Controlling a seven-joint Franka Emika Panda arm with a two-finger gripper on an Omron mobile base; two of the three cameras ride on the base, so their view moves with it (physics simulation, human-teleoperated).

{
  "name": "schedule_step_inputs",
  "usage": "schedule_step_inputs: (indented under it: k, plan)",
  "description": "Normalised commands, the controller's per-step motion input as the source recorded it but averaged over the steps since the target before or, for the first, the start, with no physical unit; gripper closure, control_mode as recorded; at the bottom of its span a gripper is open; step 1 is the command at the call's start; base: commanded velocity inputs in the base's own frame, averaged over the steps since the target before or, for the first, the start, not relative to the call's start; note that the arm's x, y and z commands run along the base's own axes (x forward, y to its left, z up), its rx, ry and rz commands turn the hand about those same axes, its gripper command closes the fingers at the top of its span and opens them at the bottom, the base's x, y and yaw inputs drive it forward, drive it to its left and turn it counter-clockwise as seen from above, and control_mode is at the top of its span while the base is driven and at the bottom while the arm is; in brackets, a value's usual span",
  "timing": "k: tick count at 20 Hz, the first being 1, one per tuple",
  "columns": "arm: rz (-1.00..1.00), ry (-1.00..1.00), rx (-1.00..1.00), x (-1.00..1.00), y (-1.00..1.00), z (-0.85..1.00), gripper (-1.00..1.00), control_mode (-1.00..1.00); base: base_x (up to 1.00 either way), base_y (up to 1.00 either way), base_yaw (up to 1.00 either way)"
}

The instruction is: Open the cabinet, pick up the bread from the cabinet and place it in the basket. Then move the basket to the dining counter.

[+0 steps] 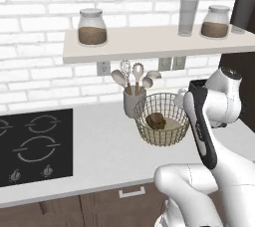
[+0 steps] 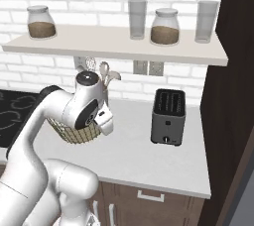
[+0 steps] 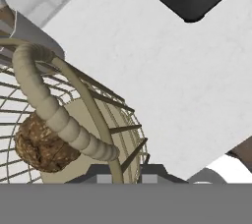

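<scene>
The round wire basket (image 1: 149, 134) stands on the light grey worktop (image 1: 99, 156), right of the utensil cup. The dark brown bread (image 1: 156, 120) lies inside it on the tan bottom. In the hand view the bread (image 3: 42, 149) sits left of the thick rim of the basket (image 3: 64, 120). My gripper (image 3: 123, 171) is shut on the basket's rim wire at its near right side, one dark fingertip on each side of it. In the right base view the basket (image 2: 74, 133) is partly hidden behind my arm. The dining counter is out of view.
A grey utensil cup (image 1: 132, 102) touches the basket's far left. A dark grey toaster (image 2: 168, 116) stands to the right, a black hob (image 1: 35, 146) to the left. A shelf (image 1: 149, 42) with jars and glasses hangs above. A dark brown cabinet (image 2: 233, 96) rises at the right.
</scene>
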Motion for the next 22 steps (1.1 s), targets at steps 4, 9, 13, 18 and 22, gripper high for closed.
schedule_step_inputs:
  k: [4,9,13,18,22]
  plan:
    - [0.01,-0.03,-0.08,-0.38,0.00,1.00,1.00,-1.00,0.00,0.00,0.00]
    - [0.00,-0.01,-0.03,-0.26,-0.21,0.77,1.00,-1.00,0.00,0.00,0.00]
    - [0.00,-0.05,0.11,0.00,-0.34,0.30,1.00,-1.00,0.00,0.00,0.00]
    - [-0.07,-0.12,0.23,-0.33,-0.19,0.03,1.00,-1.00,0.00,0.00,0.00]
    - [-0.13,-0.19,0.20,-0.19,-0.15,0.07,1.00,-1.00,0.00,0.00,0.00]
